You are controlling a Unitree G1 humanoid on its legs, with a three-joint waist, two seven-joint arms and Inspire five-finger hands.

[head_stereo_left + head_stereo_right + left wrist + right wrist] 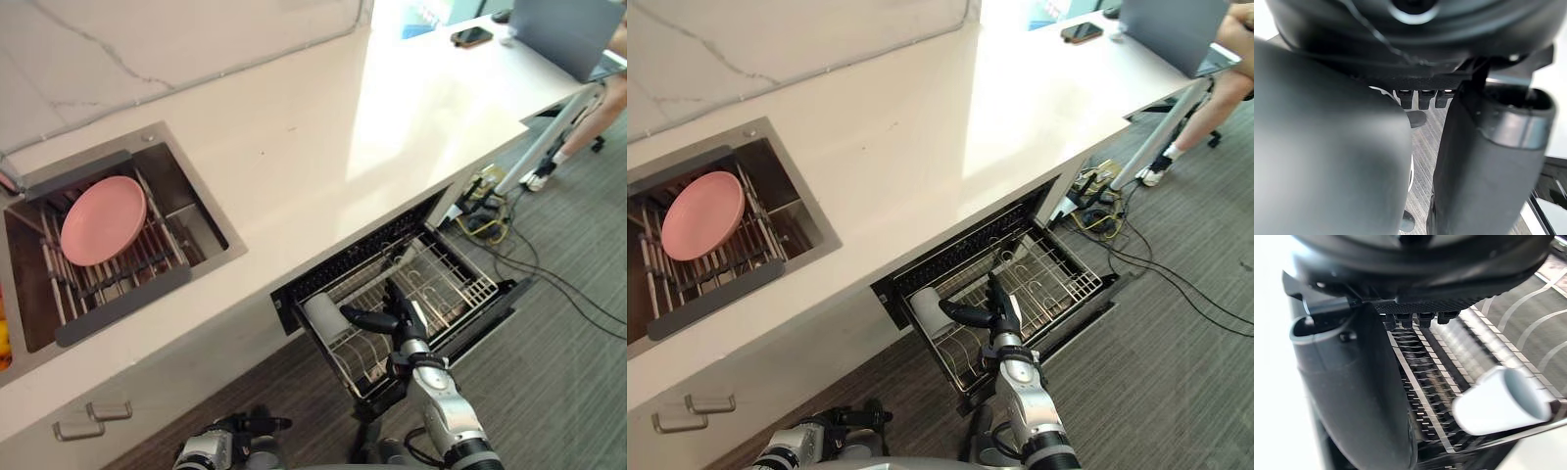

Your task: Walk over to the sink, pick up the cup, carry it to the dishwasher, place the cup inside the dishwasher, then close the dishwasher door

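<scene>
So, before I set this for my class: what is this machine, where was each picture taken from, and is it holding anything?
It is a walking humanoid robot with two arms. The two wide pictures come from cameras on its head, looking down. The two close ones come from cameras on its wrists. Below it, a white counter has a sink set into it, with a pink plate on a rack inside. The dishwasher's wire rack is pulled out, and a white cup lies on its side in it. The right robot hand is open above the rack, beside the cup, holding nothing. The left robot hand hangs low, also open.
</scene>
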